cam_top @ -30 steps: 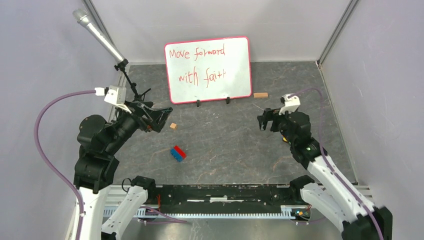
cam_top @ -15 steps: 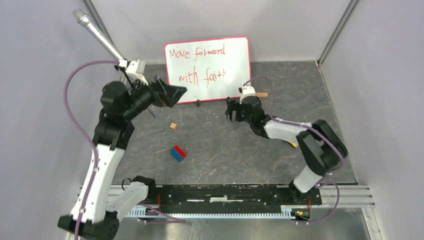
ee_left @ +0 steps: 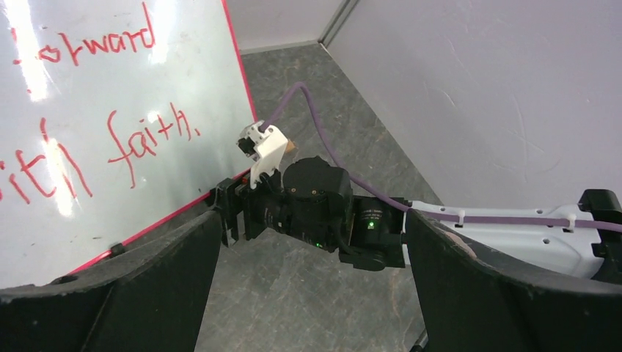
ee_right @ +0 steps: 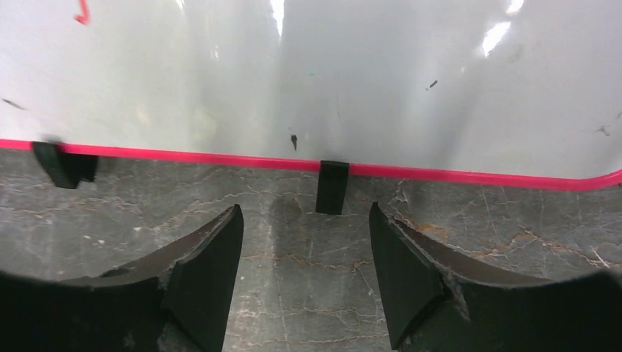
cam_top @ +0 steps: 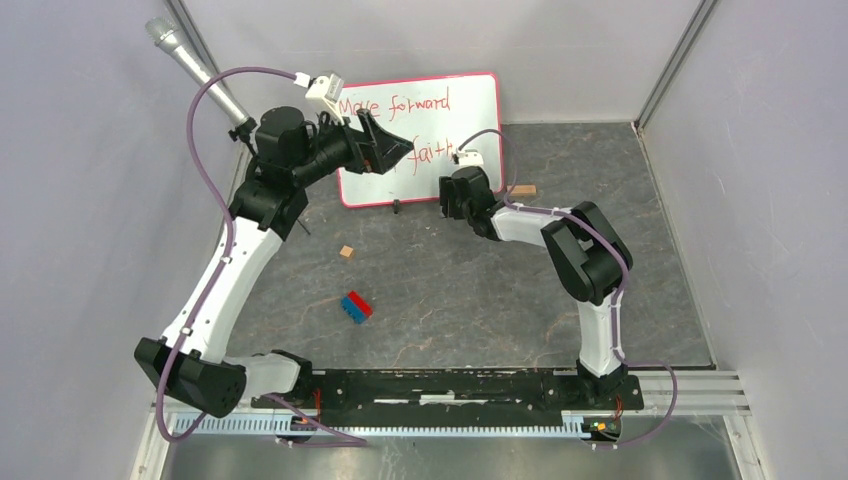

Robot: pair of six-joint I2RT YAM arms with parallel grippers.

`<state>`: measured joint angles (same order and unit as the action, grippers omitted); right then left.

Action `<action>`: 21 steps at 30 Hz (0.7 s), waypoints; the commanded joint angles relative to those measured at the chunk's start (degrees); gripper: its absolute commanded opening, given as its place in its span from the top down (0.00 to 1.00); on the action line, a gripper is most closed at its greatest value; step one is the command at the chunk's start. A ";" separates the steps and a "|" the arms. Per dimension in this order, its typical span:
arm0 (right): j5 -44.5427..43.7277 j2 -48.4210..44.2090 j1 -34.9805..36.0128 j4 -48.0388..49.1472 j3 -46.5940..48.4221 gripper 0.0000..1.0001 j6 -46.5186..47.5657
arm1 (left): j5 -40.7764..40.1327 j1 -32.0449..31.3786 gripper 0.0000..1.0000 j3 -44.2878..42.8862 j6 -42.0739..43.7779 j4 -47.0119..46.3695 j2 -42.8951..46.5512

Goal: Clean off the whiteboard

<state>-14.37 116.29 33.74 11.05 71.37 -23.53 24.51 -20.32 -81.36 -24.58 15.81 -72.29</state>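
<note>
The whiteboard (cam_top: 470, 110) leans upright against the back wall, with red writing "Move forward with faith" on it. My left gripper (cam_top: 395, 155) is open and empty, held in front of the board's lower middle. In the left wrist view the board (ee_left: 110, 110) fills the left, and the gripper (ee_left: 312, 227) looks down on my right wrist. My right gripper (cam_top: 447, 200) is open and empty, low at the board's bottom edge. In the right wrist view the gripper (ee_right: 304, 220) faces a black clip foot (ee_right: 331, 187) under the pink rim (ee_right: 183, 155).
A microphone (cam_top: 195, 70) on a black stand is at the back left. A wooden block (cam_top: 521, 190) lies right of the board. A small tan cube (cam_top: 346, 252) and a red and blue brick (cam_top: 356, 306) lie mid-table. Grey walls close in all around.
Both arms have reached forward to the board. The left gripper moved from the left side to in front of the writing. The right gripper swung left to the board's bottom edge.
</note>
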 commanded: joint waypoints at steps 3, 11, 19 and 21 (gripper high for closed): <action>-1.55 2.39 0.01 -2.09 3.66 0.38 3.43 | -5.17 -0.93 0.00 3.55 7.55 0.09 2.87; -3.16 4.49 0.01 -5.23 7.28 0.50 6.57 | -8.40 -0.92 0.00 6.45 8.26 0.17 4.90; -3.96 5.34 -0.05 -5.01 7.74 0.61 7.29 | -7.86 -0.89 0.00 6.93 6.99 -0.21 4.61; -3.91 5.91 -0.01 -5.07 8.30 0.63 7.35 | -6.84 -0.89 0.00 6.98 6.36 -0.46 4.36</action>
<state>-17.04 120.73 33.74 5.85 76.97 -17.21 16.64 -21.04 -74.54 -18.94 17.43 -68.84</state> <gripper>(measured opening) 0.391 0.993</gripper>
